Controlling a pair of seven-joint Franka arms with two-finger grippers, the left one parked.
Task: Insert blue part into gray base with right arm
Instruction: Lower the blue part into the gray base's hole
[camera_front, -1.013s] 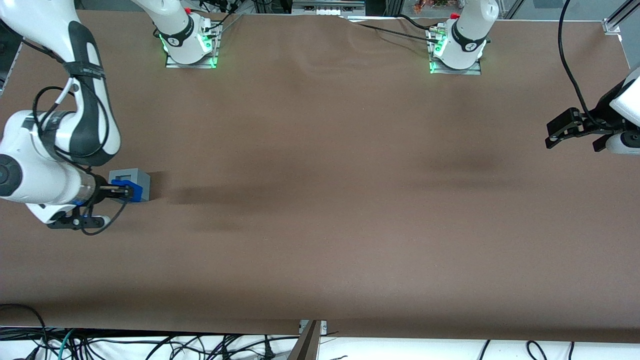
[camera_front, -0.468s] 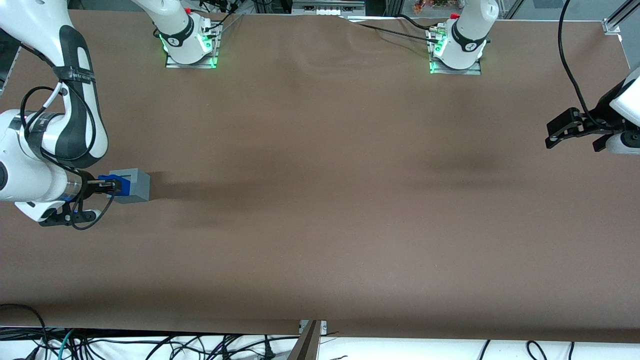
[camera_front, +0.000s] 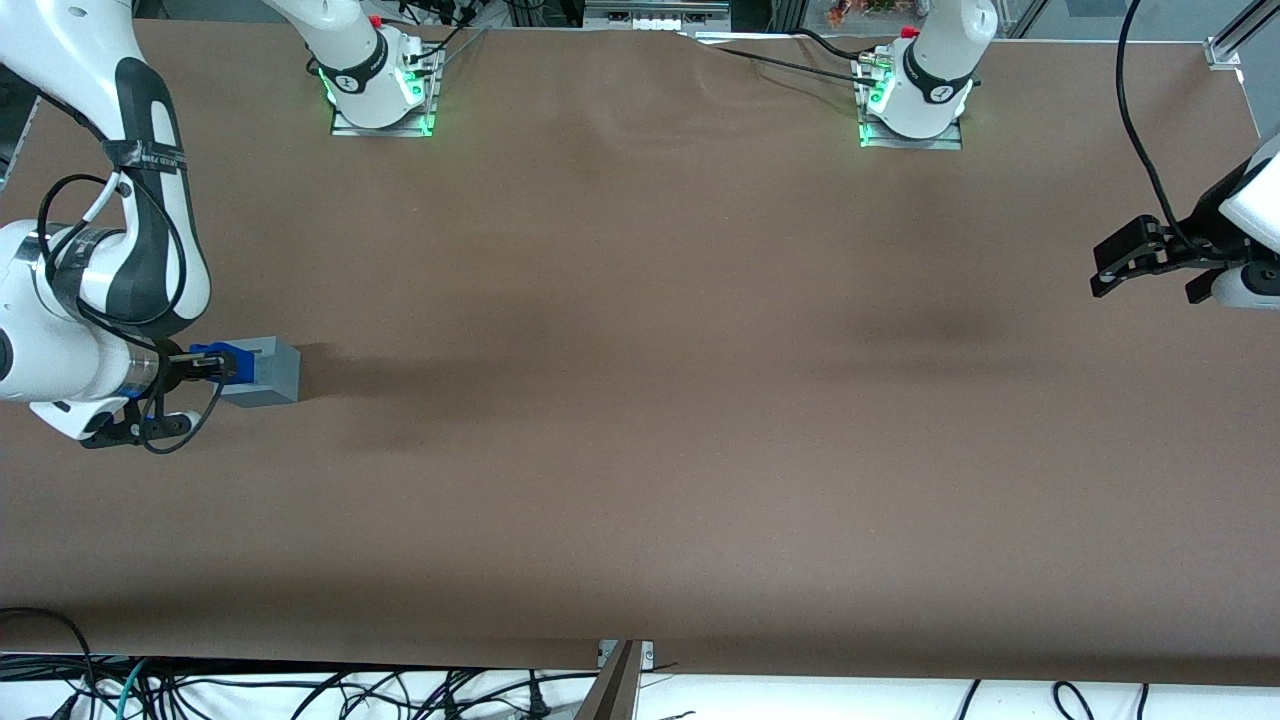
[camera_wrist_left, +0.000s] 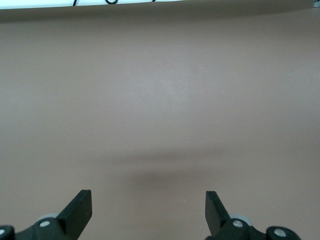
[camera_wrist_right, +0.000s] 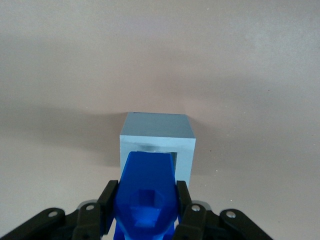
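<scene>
While the gripper (camera_wrist_right: 145, 215) clamps the blue part (camera_wrist_right: 146, 192) at mid-left of the front frame, the gray base (camera_wrist_right: 157, 137) sits just ahead of its tip, its recess seemingly not quite under the part.

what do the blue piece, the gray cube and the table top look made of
Bright-blue wedge-like part, clamped in the right arm's black two-finger tool above the cube: likely smooth moulded plastic, uniform colour, slight sheen. Light-gray cube base: likely matte plastic, crisp edges. Brown table covering: matte, faintly rippled, perhaps fabric or paper.
</scene>
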